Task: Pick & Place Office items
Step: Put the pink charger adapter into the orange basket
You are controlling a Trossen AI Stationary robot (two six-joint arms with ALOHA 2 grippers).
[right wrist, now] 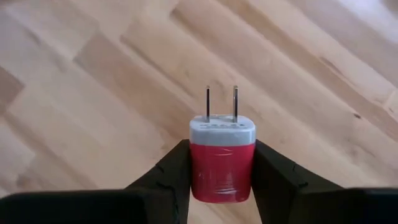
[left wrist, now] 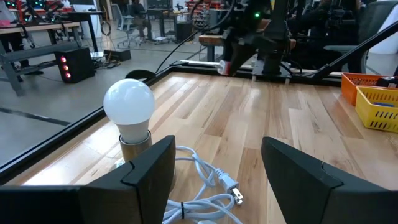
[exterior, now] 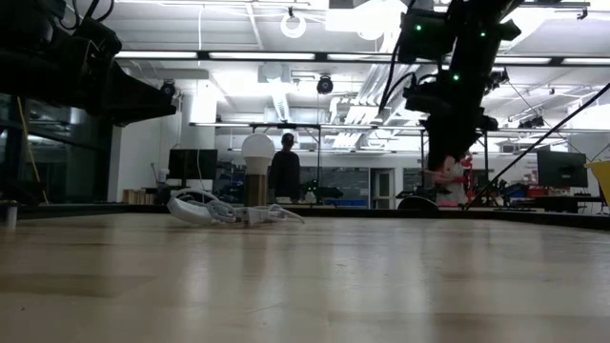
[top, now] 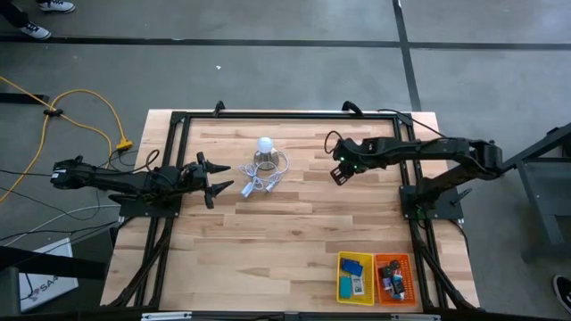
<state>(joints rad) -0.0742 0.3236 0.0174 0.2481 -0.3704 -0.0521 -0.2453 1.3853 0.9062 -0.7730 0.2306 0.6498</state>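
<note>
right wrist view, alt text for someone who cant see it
The right tool grips a red plug adapter with a grey top, its two metal prongs pointing away from the camera, above the wooden table.

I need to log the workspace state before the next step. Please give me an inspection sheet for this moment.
Surface: wooden table, mostly bare.
Job's things: red and white plug adapter, prongs pointing away from the wrist; small items in yellow tray and orange tray.
Clutter: bulb lamp at the table's far middle.
Hands: right hand shut on the adapter, above the table; left hand open beside the lamp.
Cables: white cord looped at the lamp; yellow cable on the floor.
Surroundings: person standing far behind.
</note>
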